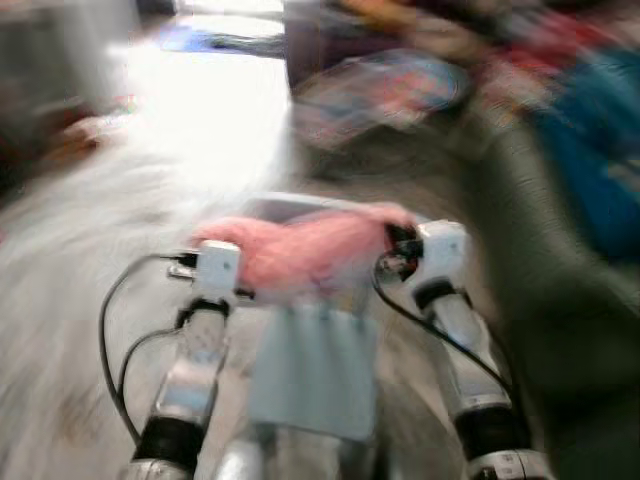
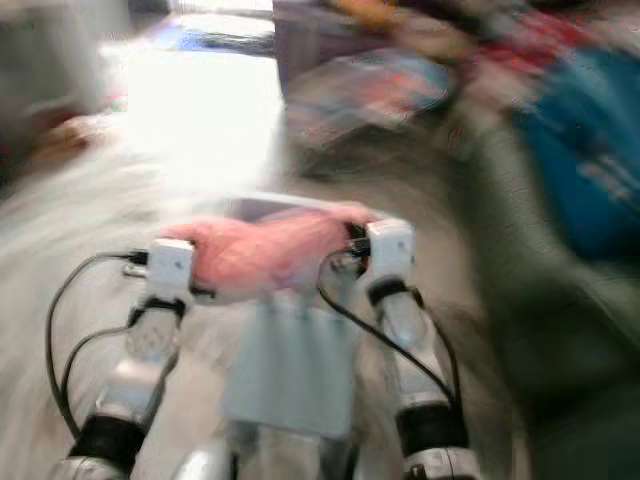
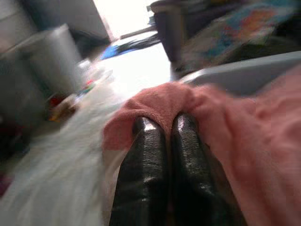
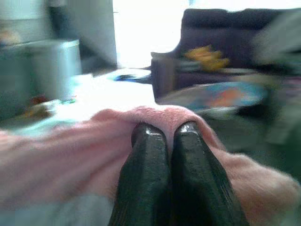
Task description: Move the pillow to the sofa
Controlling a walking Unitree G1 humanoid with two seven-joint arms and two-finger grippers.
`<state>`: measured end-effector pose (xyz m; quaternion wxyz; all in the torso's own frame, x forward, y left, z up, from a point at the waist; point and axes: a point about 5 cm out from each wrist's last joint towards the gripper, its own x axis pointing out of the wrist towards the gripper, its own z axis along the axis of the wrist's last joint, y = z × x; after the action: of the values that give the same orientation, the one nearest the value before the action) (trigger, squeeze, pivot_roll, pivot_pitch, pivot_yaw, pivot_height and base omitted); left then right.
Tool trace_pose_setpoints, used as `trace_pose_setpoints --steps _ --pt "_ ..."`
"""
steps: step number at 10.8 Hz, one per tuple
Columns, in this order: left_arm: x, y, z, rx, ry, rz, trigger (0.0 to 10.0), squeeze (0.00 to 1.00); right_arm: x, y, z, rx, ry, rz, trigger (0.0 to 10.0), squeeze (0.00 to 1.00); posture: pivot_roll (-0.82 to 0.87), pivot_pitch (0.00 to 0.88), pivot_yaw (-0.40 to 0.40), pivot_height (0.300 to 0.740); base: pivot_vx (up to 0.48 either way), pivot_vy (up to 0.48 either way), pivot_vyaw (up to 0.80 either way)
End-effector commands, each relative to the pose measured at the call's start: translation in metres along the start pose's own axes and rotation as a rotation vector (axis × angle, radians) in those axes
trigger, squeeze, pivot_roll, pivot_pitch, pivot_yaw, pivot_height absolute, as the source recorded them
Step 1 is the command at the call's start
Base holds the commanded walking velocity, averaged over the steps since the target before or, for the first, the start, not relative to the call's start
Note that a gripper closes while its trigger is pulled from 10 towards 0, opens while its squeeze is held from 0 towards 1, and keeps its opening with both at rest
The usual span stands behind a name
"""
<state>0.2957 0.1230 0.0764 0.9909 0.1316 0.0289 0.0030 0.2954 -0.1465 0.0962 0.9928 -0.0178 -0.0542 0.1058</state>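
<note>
At 6 o'clock sits the pale blue-grey backrest of a small chair, flanked by the two silver forearms rising toward the centre of the frame. Both eye views are heavily blurred, consistent with the robot walking or turning. Between the wrists, at frame centre, hangs the pink pillow [image 1: 305, 250], carried clear of the floor [image 1: 70, 300] and spanning from one arm to the other. The left gripper [image 3: 165, 129] is pressed into the pillow's left end; its two black fingers [image 3: 143, 160] lie side by side with pink fabric bunched over their tips, so the grip reads as clamped on the plush cover. The right gripper [image 4: 167, 134] holds the opposite end in the same manner, fingers together and fabric folded over the tips. A dark sofa [image 4: 221, 42] carrying a yellow item [image 4: 207, 56] stands ahead in the right wrist view, behind a patterned round object [image 4: 221, 96]. In the head views, a grey-green upholstered mass [image 1: 560, 320] with blue fabric [image 1: 600, 170] occupies 3 o'clock; blur prevents firm identification. Judged progress: pickup is complete and transport is in hand; approach to the sofa, placement and release remain.
</note>
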Motion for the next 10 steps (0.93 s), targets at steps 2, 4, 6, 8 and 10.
trace_pose_setpoints --steps 2,4,6,8,10 --pt "-0.001 -0.009 0.011 0.003 -0.027 -0.048 10.0 0.00 -0.001 -0.012 0.004 -0.010 -0.013 -0.046 10.0 0.00 0.01 0.000 -0.019 0.740 0.000 0.000 0.00" --pt "-0.005 -0.004 0.009 -0.028 -0.025 -0.037 10.0 0.00 -0.003 -0.011 0.002 -0.009 -0.006 -0.045 10.0 0.00 0.02 0.000 -0.025 0.740 0.000 0.000 0.00" --pt "-0.009 -0.008 0.004 -0.027 -0.007 -0.049 10.0 0.00 -0.007 -0.008 -0.001 -0.009 0.006 -0.031 10.0 0.00 0.02 0.000 -0.033 0.740 0.000 0.000 0.00" --pt "-0.012 -0.008 0.005 -0.039 -0.010 -0.061 10.0 0.00 -0.008 -0.007 -0.003 -0.002 0.013 -0.036 10.0 0.00 0.02 0.000 -0.040 0.740 0.000 0.000 0.00" --pt "-0.014 -0.007 0.004 -0.062 -0.008 -0.064 10.0 0.00 -0.009 -0.009 -0.004 0.004 0.024 -0.048 10.0 0.00 0.02 0.000 -0.039 0.740 0.000 0.000 0.00"
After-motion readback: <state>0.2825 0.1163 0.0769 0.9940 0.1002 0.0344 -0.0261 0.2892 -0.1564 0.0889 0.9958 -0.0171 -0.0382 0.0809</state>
